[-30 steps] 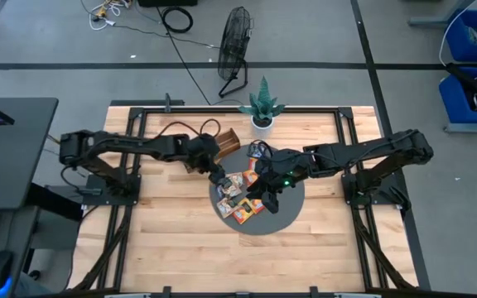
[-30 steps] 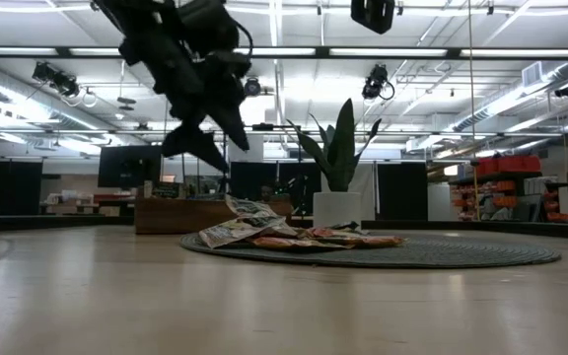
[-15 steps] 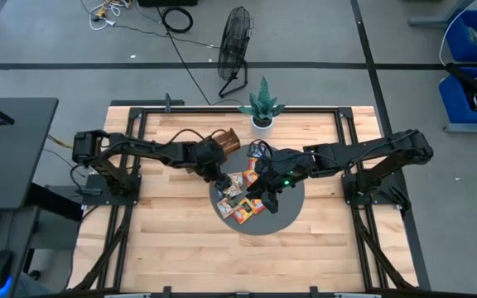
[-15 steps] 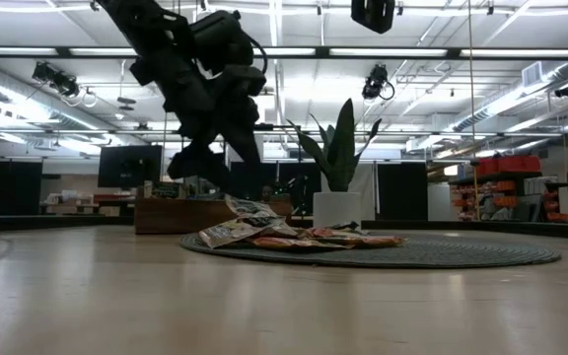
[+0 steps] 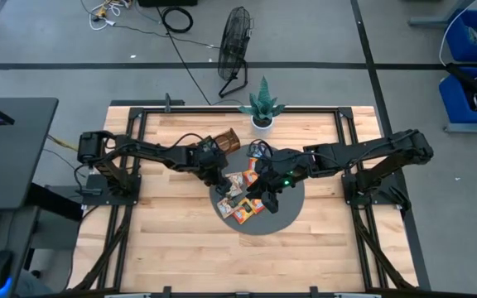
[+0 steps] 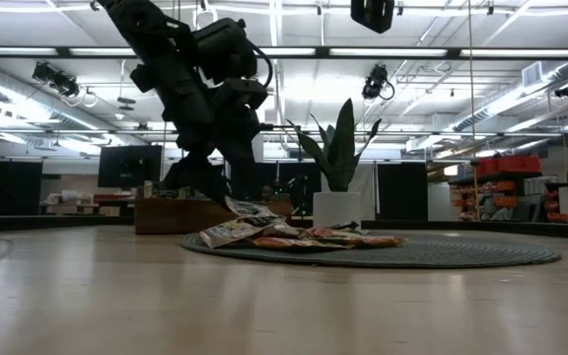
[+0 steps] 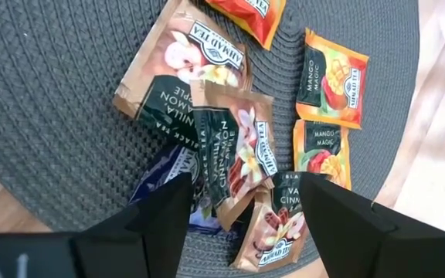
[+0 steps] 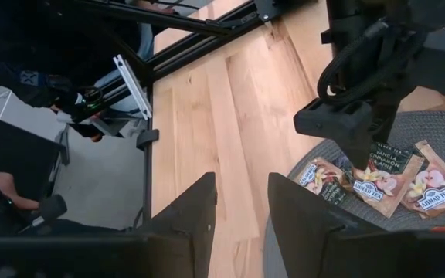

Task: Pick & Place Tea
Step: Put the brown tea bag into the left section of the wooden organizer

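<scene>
Several small tea sachets, orange mango ones and dark vanilla-cinnamon ones, lie overlapping on a round dark grey woven mat. In the low view the tea pile rests flat on the mat. My left gripper hangs open just above the pile's left part, slanting down, one finger on either side of a vanilla-cinnamon sachet and touching nothing. It also shows from above as my left gripper. My right gripper waits open, raised over the mat, nothing between its fingers.
A brown wooden tray stands behind the mat toward the far left. A potted plant stands at the far edge. Bare wooden tabletop lies near and left of the mat. Black frame rails border the table.
My left gripper has sunk toward the tea pile and gone a little toward the table's near edge, tipping somewhat more downward. Its fingers stay open. The sachets and my right gripper have kept still.
</scene>
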Robot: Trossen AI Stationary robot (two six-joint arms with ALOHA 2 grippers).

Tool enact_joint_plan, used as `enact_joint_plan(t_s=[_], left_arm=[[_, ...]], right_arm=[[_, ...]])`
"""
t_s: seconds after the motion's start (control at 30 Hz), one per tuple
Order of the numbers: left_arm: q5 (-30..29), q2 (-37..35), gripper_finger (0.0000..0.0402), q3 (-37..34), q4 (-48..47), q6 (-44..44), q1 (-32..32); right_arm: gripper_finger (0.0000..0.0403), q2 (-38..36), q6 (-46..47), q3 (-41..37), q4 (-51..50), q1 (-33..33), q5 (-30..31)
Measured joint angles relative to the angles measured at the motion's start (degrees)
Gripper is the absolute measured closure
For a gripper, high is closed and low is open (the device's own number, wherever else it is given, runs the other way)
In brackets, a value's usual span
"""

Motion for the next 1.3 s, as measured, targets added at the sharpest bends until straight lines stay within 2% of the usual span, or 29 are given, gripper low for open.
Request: enact_joint_plan(t_s=[0.33,0.43,0.63,0.97,1.1,1.3], left_arm=[[0.06,0.0,0.0158,0.0,0.06,-0.01,-0.69],[-0.04,0.0,0.0169,0.0,0.06,-0.63,-0.63],[-0.66,0.0,0.023,0.0,0.06,-1.11,-0.66],[-1.72,0.0,0.0391,0.0,0.15,-0.98,-0.63],[-1.01,-0.34,0.0397,0.0,0.58,-0.99,-0.63],[-1.06,-5.09,0.0399,-0.01,0.42,-0.94,-0.34]], right_arm=[[0.0276,0.0,-0.61,0.0,0.0,0.0,0.01],[0.0276,0.0,-0.61,0.0,0.0,0.0,0.0],[0.0276,0.0,-0.63,0.0,0.0,0.0,1.27],[0.0276,0.0,-0.63,0.0,0.0,-0.02,1.53],[0.0276,0.0,-0.63,0.0,-0.02,-0.02,1.53],[0.0276,0.0,-0.66,0.0,-0.65,-0.02,1.51]])
